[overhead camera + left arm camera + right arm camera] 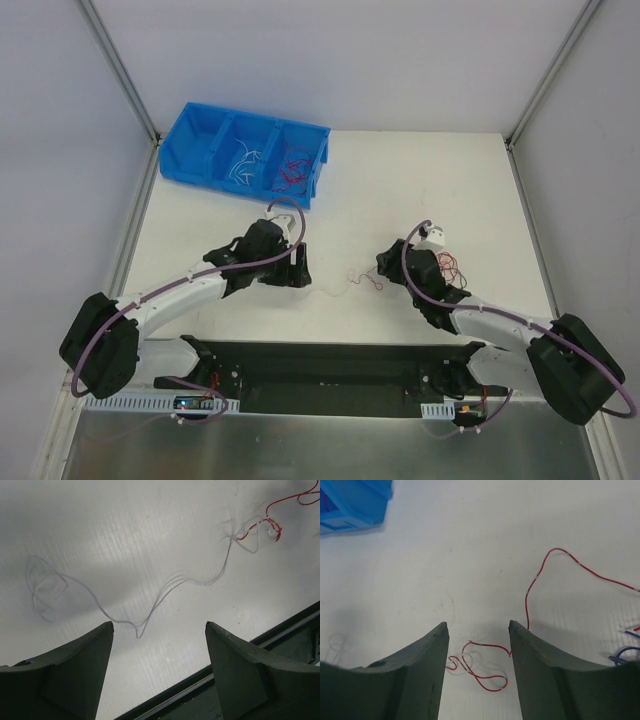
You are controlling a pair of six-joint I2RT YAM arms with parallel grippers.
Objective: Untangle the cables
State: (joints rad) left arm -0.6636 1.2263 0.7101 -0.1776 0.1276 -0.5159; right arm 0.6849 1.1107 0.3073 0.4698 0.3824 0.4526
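The cables lie on the white table between my two grippers. A thin white wire runs from a loose coil to a small knot with a red wire. My left gripper is open just above the white wire's lowest bend and holds nothing. My right gripper is open, and the red wire tangled with a white loop lies on the table between its fingers, unclamped. From the right finger the red strand arcs away. In the top view the grippers face each other across the wire.
A blue bin at the back left holds white wires in its middle compartment and red wires in its right one. More red wire and a dark purple wire lie beside the right arm. The black base rail runs along the near edge.
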